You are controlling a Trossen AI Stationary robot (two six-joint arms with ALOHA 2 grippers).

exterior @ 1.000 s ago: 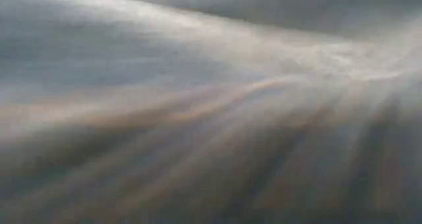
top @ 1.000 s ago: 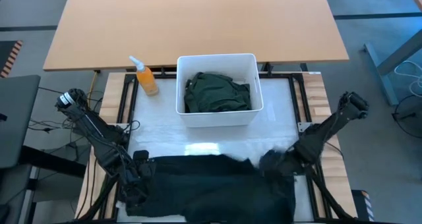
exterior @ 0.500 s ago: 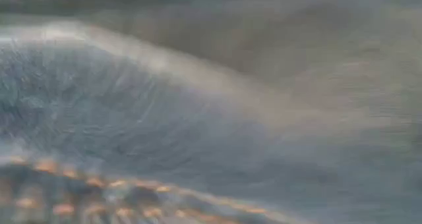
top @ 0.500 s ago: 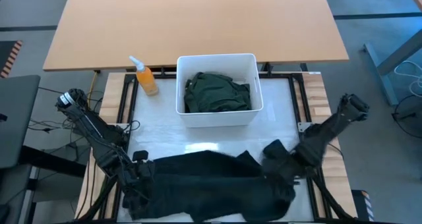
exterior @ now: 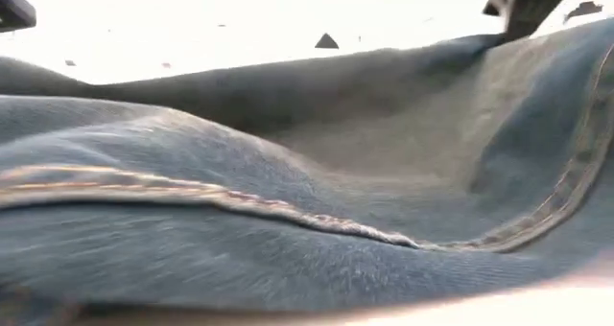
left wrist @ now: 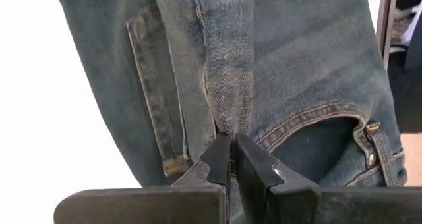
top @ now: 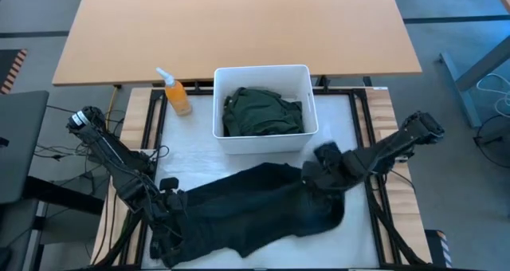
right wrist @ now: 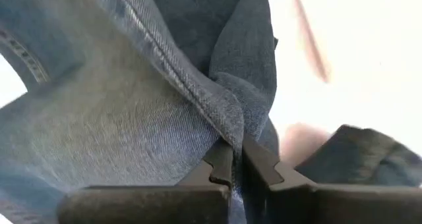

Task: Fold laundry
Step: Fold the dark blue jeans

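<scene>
The laundry in work is a pair of dark denim trousers point(top: 255, 207) that lies slantwise across the white mat, from near left to right of middle. Its cloth point(exterior: 288, 221) fills the low view. My left gripper point(top: 163, 223) is shut on the trousers' near left end, by a back pocket point(left wrist: 316, 138). My right gripper point(top: 315, 178) is shut on their raised right end, just in front of the white bin point(top: 307, 135). A dark green garment point(top: 263, 111) lies bunched inside the bin. My left gripper pinches a bunched fold along a seam point(left wrist: 227, 122) of the trousers between its two fingers, coming steeply from above. The cloth beyond it spreads out on the mat. My right gripper pinches a gathered fold with a stitched seam edge point(right wrist: 227, 125) between its two fingers, several layers thick, coming steeply from above. That end is lifted, and the cloth runs down from it toward the mat.
An orange spray bottle point(top: 175, 94) stands left of the bin. A wooden tabletop point(top: 239, 24) lies beyond the bin. Bare white mat point(top: 191, 159) shows between the bin and the trousers, and at the near right corner.
My right gripper has swung toward the far edge and leftward, rising a little and turning, with the trousers' right end in its hold. The cloth, once a wide band along the near edge, has drawn into a slanting strip; its left end has stayed with the left gripper.
</scene>
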